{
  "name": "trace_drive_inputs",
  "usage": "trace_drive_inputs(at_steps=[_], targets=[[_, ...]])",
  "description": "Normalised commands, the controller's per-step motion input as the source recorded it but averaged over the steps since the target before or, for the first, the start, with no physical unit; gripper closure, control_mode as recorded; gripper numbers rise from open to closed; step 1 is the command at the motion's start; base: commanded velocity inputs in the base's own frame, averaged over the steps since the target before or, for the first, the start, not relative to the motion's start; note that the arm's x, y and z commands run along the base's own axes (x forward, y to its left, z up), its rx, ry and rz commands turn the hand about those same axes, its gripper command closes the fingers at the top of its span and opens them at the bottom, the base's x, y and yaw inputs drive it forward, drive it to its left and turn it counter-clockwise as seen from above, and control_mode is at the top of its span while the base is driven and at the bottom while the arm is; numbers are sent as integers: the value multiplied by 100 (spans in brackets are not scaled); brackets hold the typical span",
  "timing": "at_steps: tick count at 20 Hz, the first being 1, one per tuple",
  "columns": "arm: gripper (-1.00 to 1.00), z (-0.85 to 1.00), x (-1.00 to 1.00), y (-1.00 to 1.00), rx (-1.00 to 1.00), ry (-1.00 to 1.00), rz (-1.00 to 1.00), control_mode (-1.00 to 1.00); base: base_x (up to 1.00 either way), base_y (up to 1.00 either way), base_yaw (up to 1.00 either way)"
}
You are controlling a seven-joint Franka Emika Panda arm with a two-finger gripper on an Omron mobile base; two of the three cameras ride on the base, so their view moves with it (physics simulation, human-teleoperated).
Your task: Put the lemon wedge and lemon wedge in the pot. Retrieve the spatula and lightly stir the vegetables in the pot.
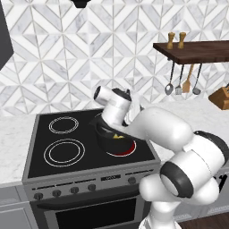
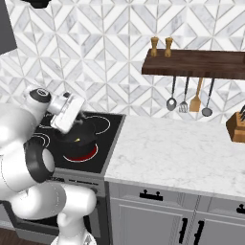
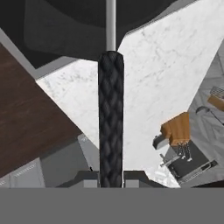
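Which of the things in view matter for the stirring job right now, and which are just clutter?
Job:
pot
vegetables in the pot
spatula, gripped in the jaws

Clutter:
hanging utensils
shakers on shelf
knife block

The robot arm is looking white, round and smooth. Dark rings are sitting at its joints, back behind the claw.

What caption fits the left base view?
Gripper holds a spatula in the pot of lemon wedges on the stove.
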Motion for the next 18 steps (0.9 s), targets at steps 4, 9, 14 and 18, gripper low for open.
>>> trace_drive_inputs(at_steps=[4,9,14,18], targets=[[100,27,5,0,-17,8,9,-100,0,0,0],[100,4,25,10,-25,13,13,-100,0,0,0],[100,0,28,21,-28,4,5,-100,0,0,0],[100,0,42,29,-24,0,0,-100,0,0,0]])
